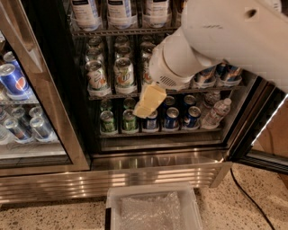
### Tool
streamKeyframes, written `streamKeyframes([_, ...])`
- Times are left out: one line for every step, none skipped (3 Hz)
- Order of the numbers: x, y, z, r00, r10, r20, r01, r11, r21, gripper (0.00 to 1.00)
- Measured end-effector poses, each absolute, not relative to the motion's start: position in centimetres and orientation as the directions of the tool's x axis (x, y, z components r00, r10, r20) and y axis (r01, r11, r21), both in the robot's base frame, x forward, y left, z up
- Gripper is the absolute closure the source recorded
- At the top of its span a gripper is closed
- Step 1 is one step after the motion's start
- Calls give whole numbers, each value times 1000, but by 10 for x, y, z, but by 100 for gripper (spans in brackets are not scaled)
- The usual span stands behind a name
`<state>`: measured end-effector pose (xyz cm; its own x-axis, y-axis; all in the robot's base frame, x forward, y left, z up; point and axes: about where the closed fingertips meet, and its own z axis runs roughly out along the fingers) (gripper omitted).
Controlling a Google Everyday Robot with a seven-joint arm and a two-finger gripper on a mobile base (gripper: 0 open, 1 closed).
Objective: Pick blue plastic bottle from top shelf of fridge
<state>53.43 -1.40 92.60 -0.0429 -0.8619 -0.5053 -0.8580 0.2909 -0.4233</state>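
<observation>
Three tall plastic bottles with white-and-pale-blue labels (119, 10) stand in a row on the top shelf (121, 31), a dark wire rack at the upper edge of the view. Only their lower parts show. The fridge (157, 162) has black inner walls and a ribbed steel base, and its door stands open on the right. My gripper (150, 101) hangs from the big white arm (216, 40). It points down and left in front of the can shelves, well below the top shelf, and holds nothing.
Rows of soda cans (123, 72) fill the two lower racks, with a small clear water bottle (217, 112) at the right. A steel-framed glass case with Pepsi cans (12, 80) stands on the left. A white bin (153, 207) and a black cable (245, 191) lie on the floor.
</observation>
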Motion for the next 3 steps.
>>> streamKeyframes([541, 6, 917, -90, -820, -565, -797, 400, -453, 0])
streamKeyframes([540, 24, 936, -36, -813, -582, -700, 436, -566, 0])
streamKeyframes([545, 17, 975, -6, -781, -625, -566, 518, -641, 0])
